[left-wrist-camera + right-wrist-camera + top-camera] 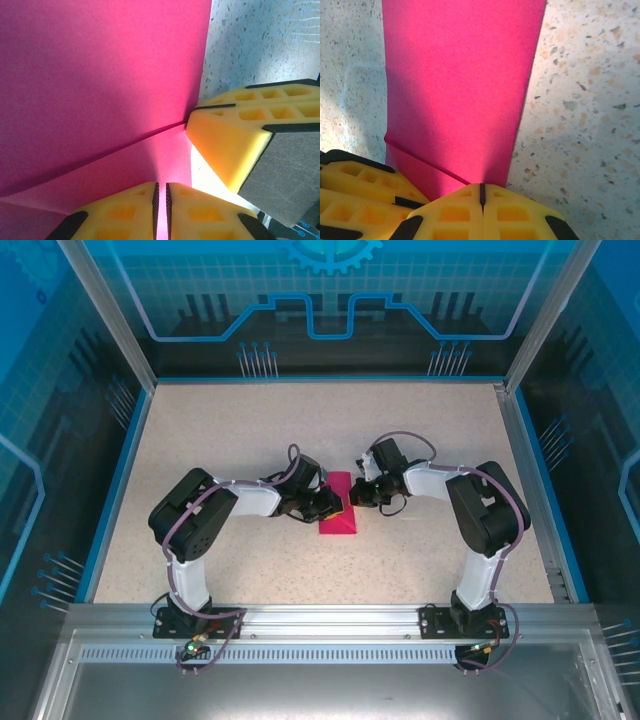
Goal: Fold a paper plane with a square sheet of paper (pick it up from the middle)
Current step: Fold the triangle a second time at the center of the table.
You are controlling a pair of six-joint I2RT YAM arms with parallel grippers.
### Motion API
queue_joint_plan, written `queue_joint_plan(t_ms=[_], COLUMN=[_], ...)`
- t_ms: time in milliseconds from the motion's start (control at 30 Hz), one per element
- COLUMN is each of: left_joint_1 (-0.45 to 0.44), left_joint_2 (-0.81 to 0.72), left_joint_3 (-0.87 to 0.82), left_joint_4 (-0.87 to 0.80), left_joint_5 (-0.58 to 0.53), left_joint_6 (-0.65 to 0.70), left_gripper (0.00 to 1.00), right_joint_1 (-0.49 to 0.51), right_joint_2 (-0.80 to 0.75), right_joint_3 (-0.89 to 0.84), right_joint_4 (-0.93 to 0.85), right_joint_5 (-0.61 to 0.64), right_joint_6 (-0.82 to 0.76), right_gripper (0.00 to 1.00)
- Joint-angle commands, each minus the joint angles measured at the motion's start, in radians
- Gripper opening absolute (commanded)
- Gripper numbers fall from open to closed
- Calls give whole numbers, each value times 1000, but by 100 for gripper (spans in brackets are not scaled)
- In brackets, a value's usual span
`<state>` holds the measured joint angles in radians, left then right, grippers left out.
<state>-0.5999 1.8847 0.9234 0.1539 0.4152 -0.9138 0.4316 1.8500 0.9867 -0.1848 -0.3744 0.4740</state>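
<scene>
Bearing pink paper — speckled tabletop, blue walls.

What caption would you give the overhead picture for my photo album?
Seen from above, the slightly open left hand and closed right hand are both at a partly folded magenta paper sheet on the speckled table.

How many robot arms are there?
2. The left arm reaches in from the left side of the table, the right arm from the right side. They meet at the pink paper in the middle.
</scene>
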Motion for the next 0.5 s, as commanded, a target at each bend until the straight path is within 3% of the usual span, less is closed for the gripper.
queue_joint_plan(t_ms=[0,467], left_joint_1=[-7,-7], left_joint_2=[13,25], left_joint_3=[26,33], left_joint_4=[-34,-74], left_joint_5=[-10,-23], left_joint_6=[23,35], left_gripper=[17,16], right_joint_1=[-1,0], right_joint_2=[-12,-33], right_joint_3=[-5,-13], right_joint_4=[-27,-30], right_joint_5=[15,-3], right_joint_6=[7,13], right_gripper=[3,8])
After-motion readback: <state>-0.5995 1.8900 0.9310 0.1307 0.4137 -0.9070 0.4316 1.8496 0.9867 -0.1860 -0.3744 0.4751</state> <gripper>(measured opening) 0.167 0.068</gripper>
